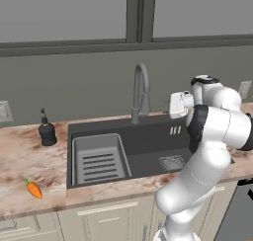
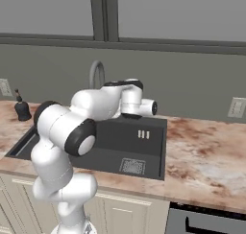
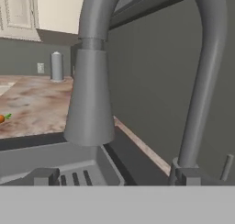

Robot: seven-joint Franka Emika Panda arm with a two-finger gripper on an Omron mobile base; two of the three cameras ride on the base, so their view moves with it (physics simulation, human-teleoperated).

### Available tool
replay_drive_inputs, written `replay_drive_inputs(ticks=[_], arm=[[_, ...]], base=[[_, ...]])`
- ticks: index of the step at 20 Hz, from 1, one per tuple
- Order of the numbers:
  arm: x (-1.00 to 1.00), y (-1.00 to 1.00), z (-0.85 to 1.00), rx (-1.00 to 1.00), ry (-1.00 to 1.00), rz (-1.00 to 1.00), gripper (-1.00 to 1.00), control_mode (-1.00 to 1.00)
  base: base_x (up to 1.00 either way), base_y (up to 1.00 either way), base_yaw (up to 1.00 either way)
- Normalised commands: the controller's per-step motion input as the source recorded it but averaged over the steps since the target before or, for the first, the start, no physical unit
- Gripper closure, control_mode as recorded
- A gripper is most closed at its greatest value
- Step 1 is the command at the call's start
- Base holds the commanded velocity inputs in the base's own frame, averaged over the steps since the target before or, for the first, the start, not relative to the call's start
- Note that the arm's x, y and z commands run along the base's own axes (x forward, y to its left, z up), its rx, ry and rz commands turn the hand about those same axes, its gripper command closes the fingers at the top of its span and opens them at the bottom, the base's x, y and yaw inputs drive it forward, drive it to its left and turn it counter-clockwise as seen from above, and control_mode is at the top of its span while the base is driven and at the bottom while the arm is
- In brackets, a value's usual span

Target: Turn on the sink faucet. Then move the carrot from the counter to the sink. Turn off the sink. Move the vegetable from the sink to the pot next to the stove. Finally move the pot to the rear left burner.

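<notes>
So the jaws are spread wide with nothing between them, and the gripper (image 3: 114, 182) sits low at the sink's back edge, looking straight at the faucet (image 3: 92, 81) from close up. The two fingertips (image 3: 46, 176) poke up at the bottom of the hand view, one on each side, with the spout's nozzle hanging just past them and the curved neck going up on the right. A small lever shows beside the faucet's base, at the far right of that view.

From the base cameras the arm is folded over the right half of the sink (image 1: 148, 136), its hand (image 1: 179, 104) held just right of the faucet, close but apart from it. No water shows at the spout.

The carrot (image 1: 33, 189) lies on the counter (image 1: 29, 156) well left of the sink, near the front edge. A soap bottle (image 1: 47, 131) stands farther back on that same side. A drying rack (image 1: 99, 158) sits in the sink's left half, and the drain is in the right half
</notes>
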Motion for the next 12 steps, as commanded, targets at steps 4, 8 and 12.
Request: replay_drive_inputs(ticks=[4,8,12], arm=[[0.10,0.10,0.00,0.00,0.00,0.00,-1.00,-1.00],[0.14,0.03,0.00,0.00,0.00,0.00,-1.00,-1.00],[0.16,0.00,0.00,0.02,0.00,0.00,-1.00,-1.00]], base=[[0.00,0.00,0.00],[0.00,0.00,0.00],[0.00,0.00,0.00]])
